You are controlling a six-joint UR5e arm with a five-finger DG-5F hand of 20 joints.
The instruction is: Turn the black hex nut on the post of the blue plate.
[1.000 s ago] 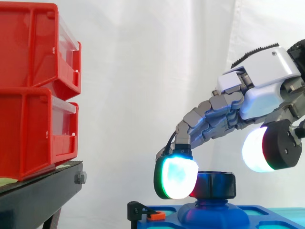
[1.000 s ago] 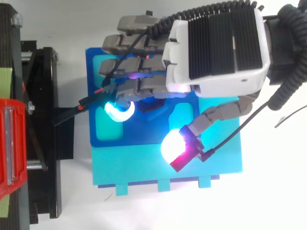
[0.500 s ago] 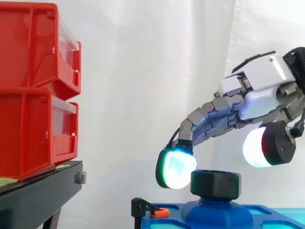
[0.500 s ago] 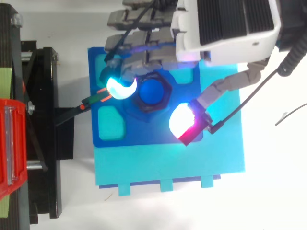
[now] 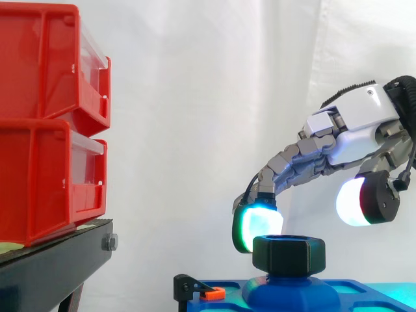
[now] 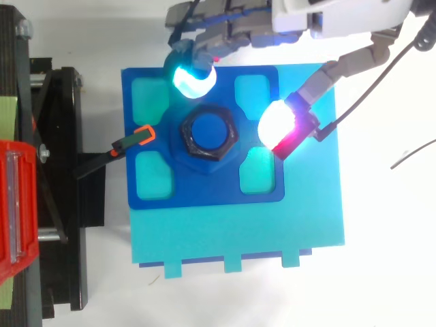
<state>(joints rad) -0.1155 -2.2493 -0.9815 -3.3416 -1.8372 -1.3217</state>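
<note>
The black hex nut [image 6: 208, 133] sits on the blue post at the middle of the dark blue plate [image 6: 204, 192]; in the side view the nut [image 5: 288, 253] tops the post's rounded base. My hand [image 5: 354, 127] hangs above and beyond the nut, open, with nothing between thumb and fingers. From above, a cyan-glowing fingertip [image 6: 193, 78] lies over the plate's far edge, clear of the nut. The thumb's white and red pad [image 6: 276, 122] hovers to the nut's right, apart from it.
Stacked red bins [image 5: 45, 117] rest on a black stand [image 5: 52, 266] at the left. A black clamp with an orange tip [image 6: 139, 136] reaches onto the plate's left side. The plate lies on a cyan base [image 6: 238, 235].
My hand has drawn back from over the nut toward the plate's far edge. The fingertip and thumb pad have left the nut's sides, so the whole nut now shows from above.
</note>
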